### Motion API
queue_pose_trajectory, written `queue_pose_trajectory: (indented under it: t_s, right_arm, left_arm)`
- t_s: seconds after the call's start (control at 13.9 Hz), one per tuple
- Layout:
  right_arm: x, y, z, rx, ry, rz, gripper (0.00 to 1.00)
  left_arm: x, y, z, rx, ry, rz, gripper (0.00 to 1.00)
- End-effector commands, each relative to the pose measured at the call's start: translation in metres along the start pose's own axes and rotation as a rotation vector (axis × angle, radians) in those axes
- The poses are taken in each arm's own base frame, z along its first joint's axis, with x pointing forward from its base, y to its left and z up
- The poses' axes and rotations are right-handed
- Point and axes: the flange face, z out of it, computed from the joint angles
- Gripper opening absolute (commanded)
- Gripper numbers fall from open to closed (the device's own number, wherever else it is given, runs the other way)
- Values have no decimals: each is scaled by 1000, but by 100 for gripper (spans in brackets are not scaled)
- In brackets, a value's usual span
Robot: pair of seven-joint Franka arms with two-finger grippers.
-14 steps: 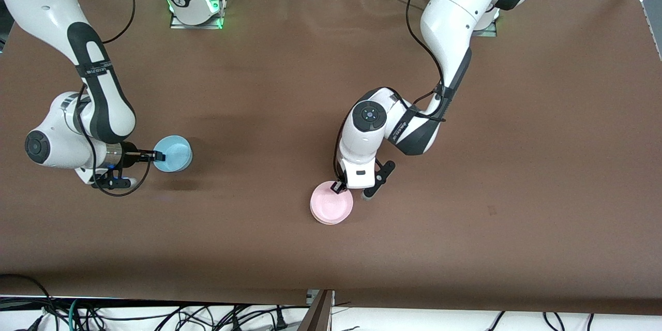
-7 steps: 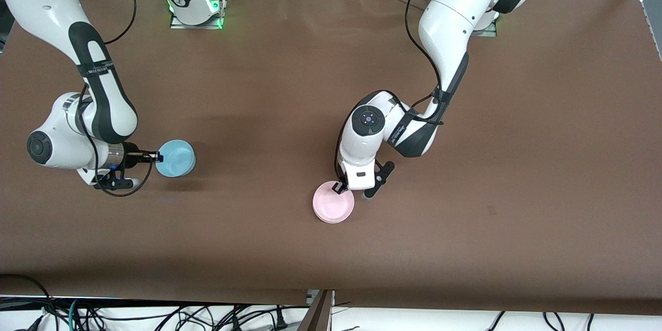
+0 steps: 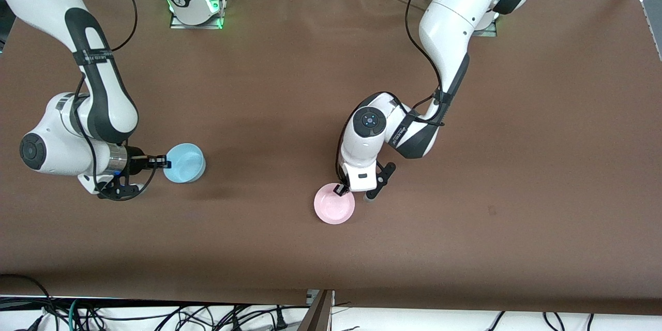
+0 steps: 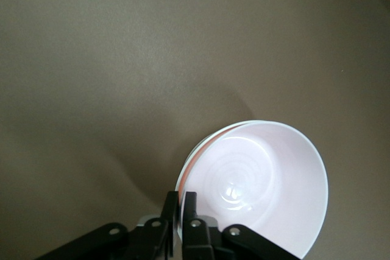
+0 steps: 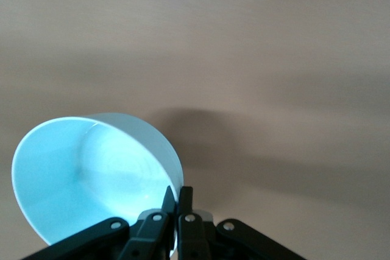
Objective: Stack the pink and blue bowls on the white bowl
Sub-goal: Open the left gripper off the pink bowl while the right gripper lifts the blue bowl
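Note:
My left gripper (image 3: pixel 340 190) is shut on the rim of the pale pink bowl (image 3: pixel 334 207), which sits low at the table's middle. In the left wrist view the gripper (image 4: pixel 181 194) pinches the pink bowl (image 4: pixel 262 181), and a thin rim of the white bowl (image 4: pixel 186 165) shows just beneath it; in the front view the white bowl is hidden under the pink one. My right gripper (image 3: pixel 164 164) is shut on the rim of the sky blue bowl (image 3: pixel 185 162) and holds it tilted above the table toward the right arm's end. The right wrist view shows the gripper (image 5: pixel 177 190) on the blue bowl (image 5: pixel 91 175).
The brown table (image 3: pixel 517 165) is bare around both bowls. The arm bases stand along the table's edge farthest from the front camera. Cables hang below the edge nearest the front camera.
My right gripper has carried the blue bowl toward the table's middle. My left gripper has shifted slightly with the pink bowl, and the white rim below it no longer shows in the front view.

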Motion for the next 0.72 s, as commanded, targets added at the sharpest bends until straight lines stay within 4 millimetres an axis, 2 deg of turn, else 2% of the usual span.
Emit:
queue_pose_trajectory:
  t_s: [0.0, 0.22, 0.36, 0.43, 0.57, 0.65]
  right_arm:
    - [6, -53, -16, 18, -6, 63, 0]
    - [10, -126, -17, 6, 12, 95, 0]
    - [10, -179, -10, -3, 28, 163, 0]
    - [13, -203, -8, 0, 38, 201, 0]
    - [22, -245, 0, 17, 71, 260, 0]
    - [25, -258, 4, 28, 90, 284, 0]
  left_arm:
    - [2, 8, -4, -22, 17, -7, 33]
    - [4, 11, -13, -30, 16, -7, 37]
    - [12, 14, -29, -24, 14, -22, 37]
    - [15, 15, -40, -7, 14, -25, 37]
    - [36, 26, -78, -6, 21, -50, 36]
    - [45, 30, -94, 5, 20, -55, 35]
